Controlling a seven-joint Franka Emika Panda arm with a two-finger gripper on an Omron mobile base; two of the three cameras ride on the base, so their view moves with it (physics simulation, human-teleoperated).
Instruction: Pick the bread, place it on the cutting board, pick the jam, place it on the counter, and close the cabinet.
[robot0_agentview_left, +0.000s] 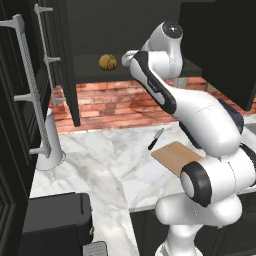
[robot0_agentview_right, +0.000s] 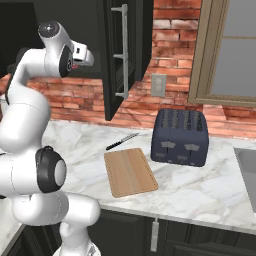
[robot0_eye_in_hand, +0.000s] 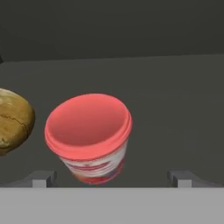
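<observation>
Two things sit on the shelf inside the open cabinet (robot0_agentview_left: 70, 65): the bread (robot0_agentview_left: 107, 62) and, seen from the hand view, the jam (robot0_eye_in_hand: 89, 136) just beside it. In that view the jam stands upright, its pink lid toward the camera, with the bread (robot0_eye_in_hand: 13, 120) close on one side; whether the two touch cannot be told. The gripper (robot0_eye_in_hand: 111, 178) is spread wide, its two fingertips rising well apart, and the jam lies between them, nearer one tip (robot0_eye_in_hand: 41, 178) than the other; neither tip touches it. It holds nothing.

From the left base view, the arm reaches up into the cabinet, and its wrist hides the shelf to the right of the bread. Below the cabinet the marble counter (robot0_agentview_left: 100, 165) carries the cutting board (robot0_agentview_right: 130, 171), which is bare. A black-handled knife (robot0_agentview_right: 121, 141) lies on the counter just behind the board, and a dark toaster (robot0_agentview_right: 181, 137) stands beside the board on the window side. The cabinet door (robot0_agentview_right: 120, 55) with its silver bar handle hangs open above the board.
</observation>
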